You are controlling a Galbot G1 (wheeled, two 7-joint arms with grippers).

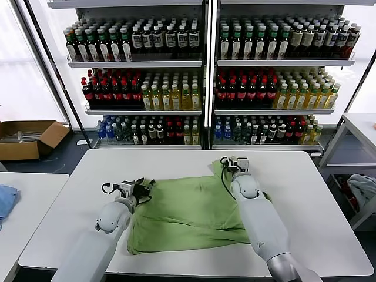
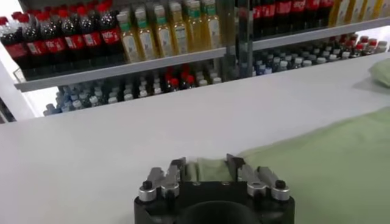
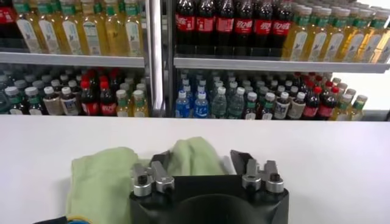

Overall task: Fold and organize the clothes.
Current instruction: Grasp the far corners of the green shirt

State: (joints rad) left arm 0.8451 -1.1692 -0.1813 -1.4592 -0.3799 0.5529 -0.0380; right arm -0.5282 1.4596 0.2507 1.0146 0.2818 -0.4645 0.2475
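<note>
The light green polo shirt [image 1: 188, 214] lies spread and partly folded on the white table [image 1: 70, 194]. My left gripper [image 1: 143, 187] is at the shirt's left edge, low on the table. In the left wrist view the gripper [image 2: 207, 164] is open, with a fold of the shirt [image 2: 317, 164] lying between its fingers. My right gripper [image 1: 234, 162] is at the shirt's far right corner. In the right wrist view it [image 3: 201, 159] is open, and a raised bump of the shirt [image 3: 97, 176] sits between its fingers, nearer one finger. The collar, buttons and print are hidden.
Shelves of bottles [image 1: 176, 82] stand behind the table. A cardboard box [image 1: 26, 138] sits on the floor at far left. A blue cloth [image 1: 4, 200] lies on the neighbouring left table. A grey-blue cloth [image 1: 364, 188] lies at the right edge.
</note>
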